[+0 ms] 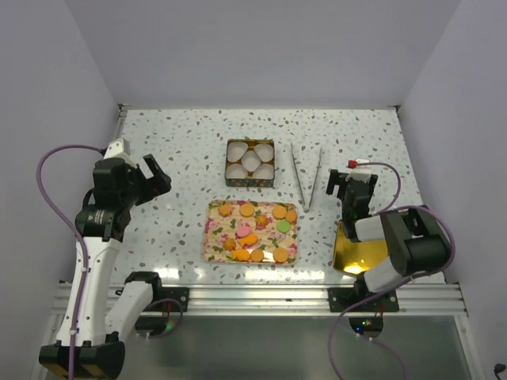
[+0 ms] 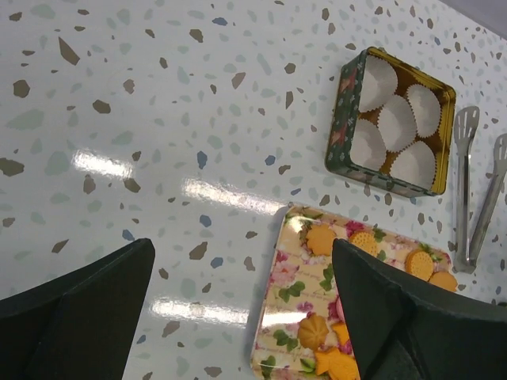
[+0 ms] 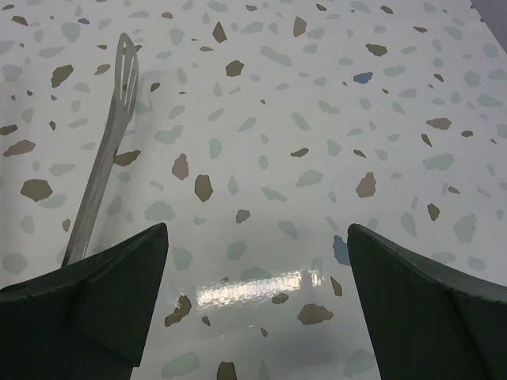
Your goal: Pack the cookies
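Note:
The cookies point(image 1: 252, 232), mostly orange rounds with a pink and a green one, lie on a floral tray point(image 1: 212, 241) at the table's middle front. They also show in the left wrist view point(image 2: 321, 239). A green tin point(image 1: 250, 162) with white paper cups stands behind the tray; the tin also shows in the left wrist view point(image 2: 342, 127). Metal tongs point(image 1: 307, 176) lie right of the tin. My left gripper point(image 1: 157, 178) is open and empty, raised left of the tray. My right gripper point(image 1: 342, 180) is open and empty, right of the tongs.
A gold lid point(image 1: 358, 252) lies at the front right under my right arm. The tongs show in the left wrist view point(image 2: 466, 190) and one tong arm in the right wrist view point(image 3: 103, 158). White walls enclose the speckled table point(image 1: 182, 150).

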Controlling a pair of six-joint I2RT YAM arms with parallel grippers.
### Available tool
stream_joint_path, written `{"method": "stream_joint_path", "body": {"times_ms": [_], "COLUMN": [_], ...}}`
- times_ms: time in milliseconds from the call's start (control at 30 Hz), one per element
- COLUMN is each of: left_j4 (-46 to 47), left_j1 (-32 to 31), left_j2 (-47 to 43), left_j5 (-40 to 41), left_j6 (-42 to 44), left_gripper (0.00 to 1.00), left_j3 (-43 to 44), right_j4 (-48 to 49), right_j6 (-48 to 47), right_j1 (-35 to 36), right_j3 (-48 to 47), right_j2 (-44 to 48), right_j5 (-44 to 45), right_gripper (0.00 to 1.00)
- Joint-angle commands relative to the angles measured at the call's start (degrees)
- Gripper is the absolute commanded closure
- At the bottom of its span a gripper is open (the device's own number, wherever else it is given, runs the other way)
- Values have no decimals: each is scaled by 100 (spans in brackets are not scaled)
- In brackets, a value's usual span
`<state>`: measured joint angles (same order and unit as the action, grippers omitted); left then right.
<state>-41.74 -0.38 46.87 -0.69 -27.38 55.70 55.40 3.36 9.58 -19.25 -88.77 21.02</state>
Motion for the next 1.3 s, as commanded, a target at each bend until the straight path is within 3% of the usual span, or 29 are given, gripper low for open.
{"method": "stream_joint_path", "body": {"times_ms": [0,200,333,467,567,667,767,800,833,867,933,967,1000,1133,1267], "left_j4": [-404,-914,-1309,-1328,-1372,-1425,-1504,-1530,-1565,-1557,-1461,-1434,-1390,-1390,-1390], "left_j1": [29,29,29,12,-23,-216,-550,-629,-769,-814,-911,-937,-955,-1095,-1166], "left_j2": [-56,-47,85,-99,-432,-600,-609,-583,-557,-539,-583,-591,-609,-670,-758], "left_j5": [323,920,1974,1529,1238,1027,1018,1053,1149,1167,1133,1098,1062,887,737], "left_j6": [154,206,5,-188,-364,-409,-374,-365,-348,-339,-330,-339,-347,-347,-295], "left_gripper": [0,0,0,0,0,0,0,0,0,0,0,0,0,0,0], "left_j3": [422,573,731,583,372,362,729,845,933,1029,1039,1022,1013,1030,1013], "right_j4": [375,375,367,498,-693,-1714,-4065,-5394,-5991,-7049,-7674,-7684,-7876,-8746,-9985], "right_j6": [-81,-72,-81,-185,-660,-793,505,952,1252,2421,3143,3154,3084,3206,2663], "right_j1": [-18,-18,-18,156,402,684,685,685,694,677,641,615,632,878,1018], "right_j3": [17,26,17,0,-325,-711,-2070,-2457,-3044,-3250,-3567,-3595,-3665,-4069,-5007], "right_j2": [88,97,88,184,1225,2195,3005,3076,3059,3041,2936,2875,2796,2444,1147], "right_j5": [-27,-27,-36,139,-219,-37,-149,-333,-335,-204,-280,-1135,-1317,-968,-1293], "right_gripper": [1,1,1,1,1,1,1,1,1,1,1,1,1,1,1]}}
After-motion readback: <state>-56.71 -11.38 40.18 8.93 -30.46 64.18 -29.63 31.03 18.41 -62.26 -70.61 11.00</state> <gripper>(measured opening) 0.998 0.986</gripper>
